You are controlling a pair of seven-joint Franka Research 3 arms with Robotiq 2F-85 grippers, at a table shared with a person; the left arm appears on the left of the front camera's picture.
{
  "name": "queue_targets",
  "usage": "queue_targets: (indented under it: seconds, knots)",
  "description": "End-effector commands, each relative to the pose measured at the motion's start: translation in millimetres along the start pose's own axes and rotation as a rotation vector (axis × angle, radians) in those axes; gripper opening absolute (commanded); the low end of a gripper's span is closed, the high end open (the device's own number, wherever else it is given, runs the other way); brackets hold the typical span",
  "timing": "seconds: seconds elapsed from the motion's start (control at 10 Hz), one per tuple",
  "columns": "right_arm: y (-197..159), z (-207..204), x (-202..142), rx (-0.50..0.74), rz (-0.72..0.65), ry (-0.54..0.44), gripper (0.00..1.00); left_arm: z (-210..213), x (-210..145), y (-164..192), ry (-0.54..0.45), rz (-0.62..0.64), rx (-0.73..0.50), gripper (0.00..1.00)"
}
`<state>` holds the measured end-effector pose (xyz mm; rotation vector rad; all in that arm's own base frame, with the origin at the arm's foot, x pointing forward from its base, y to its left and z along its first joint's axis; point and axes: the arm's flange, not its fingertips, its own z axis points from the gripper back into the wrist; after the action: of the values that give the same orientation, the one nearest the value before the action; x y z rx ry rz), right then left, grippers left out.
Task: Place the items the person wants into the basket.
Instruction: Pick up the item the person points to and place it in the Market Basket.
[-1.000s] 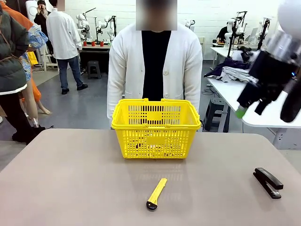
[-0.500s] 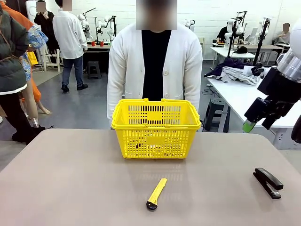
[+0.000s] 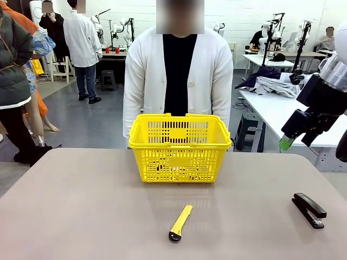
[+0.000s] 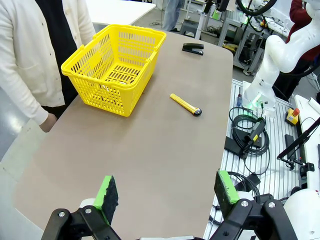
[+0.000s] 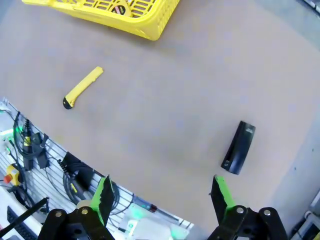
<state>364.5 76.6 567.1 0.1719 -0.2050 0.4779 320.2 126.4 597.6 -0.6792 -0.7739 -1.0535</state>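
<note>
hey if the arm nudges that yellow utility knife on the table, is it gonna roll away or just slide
The utility knife looks flat-sided and lies flat on the smooth table, so it would probably slide or spin rather than roll. It seems stiff and fairly light; its low, slim body may be awkward to pinch.

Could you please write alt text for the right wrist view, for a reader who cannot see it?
The right gripper hangs open and empty high above a grey table. Below it lie a black stapler and a yellow utility knife, well apart, and a corner of the yellow basket shows at the top edge.
</note>
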Motion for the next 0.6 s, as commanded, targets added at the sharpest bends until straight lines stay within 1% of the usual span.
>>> queue_targets:
  seconds: [0.0,0.1,0.2,0.3,0.4,0.5]
  knots:
    - [-12,25,-22,0.031,0.117,-0.061,1.0,1,0,-1,-0.005,-0.009,0.0,1.0]
    - [-22,54,-43,0.082,0.207,-0.119,1.0,1,0,-1,-0.005,-0.009,0.0,1.0]
    - [-36,85,-64,0.114,0.257,-0.189,1.0,1,0,-1,-0.005,-0.009,0.0,1.0]
    - [-55,112,-81,0.158,0.26,-0.264,1.0,1,0,-1,-0.005,-0.009,0.0,1.0]
    - [-77,133,-99,0.214,0.222,-0.326,1.0,1,0,-1,-0.005,-0.009,0.0,1.0]
    - [-97,140,-115,0.246,0.195,-0.366,1.0,1,0,-1,-0.005,-0.009,0.0,1.0]
